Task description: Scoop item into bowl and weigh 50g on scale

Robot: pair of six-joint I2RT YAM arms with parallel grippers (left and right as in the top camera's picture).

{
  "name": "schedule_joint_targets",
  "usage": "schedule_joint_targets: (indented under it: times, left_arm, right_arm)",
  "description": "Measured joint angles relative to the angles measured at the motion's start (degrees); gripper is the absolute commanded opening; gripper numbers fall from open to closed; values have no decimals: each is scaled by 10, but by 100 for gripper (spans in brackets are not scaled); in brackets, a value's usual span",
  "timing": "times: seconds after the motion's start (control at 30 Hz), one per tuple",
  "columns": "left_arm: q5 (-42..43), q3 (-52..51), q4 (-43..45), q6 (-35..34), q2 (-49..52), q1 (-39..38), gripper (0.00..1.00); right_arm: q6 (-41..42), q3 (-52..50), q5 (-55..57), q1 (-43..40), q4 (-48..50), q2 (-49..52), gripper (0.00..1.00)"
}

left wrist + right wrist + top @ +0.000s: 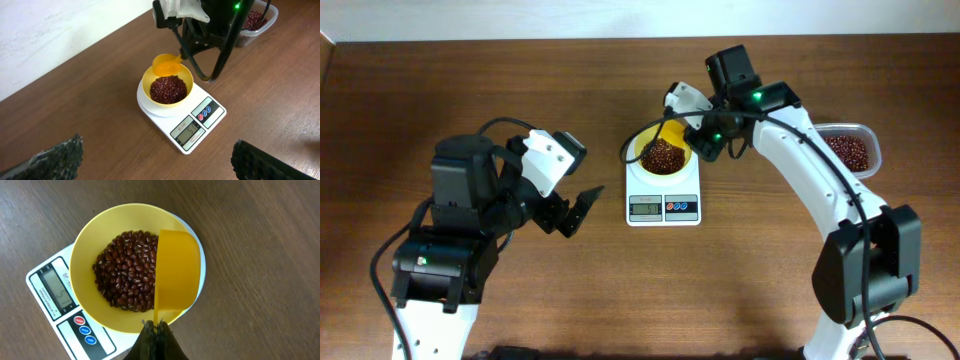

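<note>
Beans (127, 270): one loose heap, lying in the one yellow bowl (82, 250), which sits centred on the platform of the one white scale (663, 195). We cannot read the digits on its display with certainty.

Scoop (175, 265): one. In the right wrist view its cup hangs over the bowl at 3 o'clock from the heap, overlapping the rim. Its long axis runs from 6 o'clock at the handle to 12 o'clock at the cup. We see no beans on the face turned to the camera.

Right gripper (156, 329): clamped on the scoop's handle. In the overhead view it stands at 1 o'clock from the bowl and is much the nearer arm. We judge that any correction of weight falls to this arm, the cup tipping or dipping toward 9 o'clock in the wrist view, where the heap lies.

Tub (872, 140): one, clear, holding a second store of beans, at 3 o'clock from the scale and well apart.

Left gripper (575, 208): jaws spread, holding nothing, at 8 o'clock from the scale and apart from it.
</note>
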Motion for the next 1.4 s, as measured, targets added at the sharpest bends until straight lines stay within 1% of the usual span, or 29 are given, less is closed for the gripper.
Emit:
schedule_joint_targets:
  times: [0.17,0.43,0.63,1.2,1.4]
  left_arm:
    - [0,0,0,0,0,0,99]
    - [0,0,0,0,0,0,99]
    - [0,0,0,0,0,0,99]
    - [0,0,0,0,0,0,99]
    - [0,0,0,0,0,0,99]
  right_arm:
    - [-4,0,24,6,-1,0,4]
    - [-5,0,73,46,-9,0,4]
    - [-6,0,94,47,-14,0,4]
    - [-6,-16,107,62,-12,2,4]
    - [-2,-16,45,62,-22,2,4]
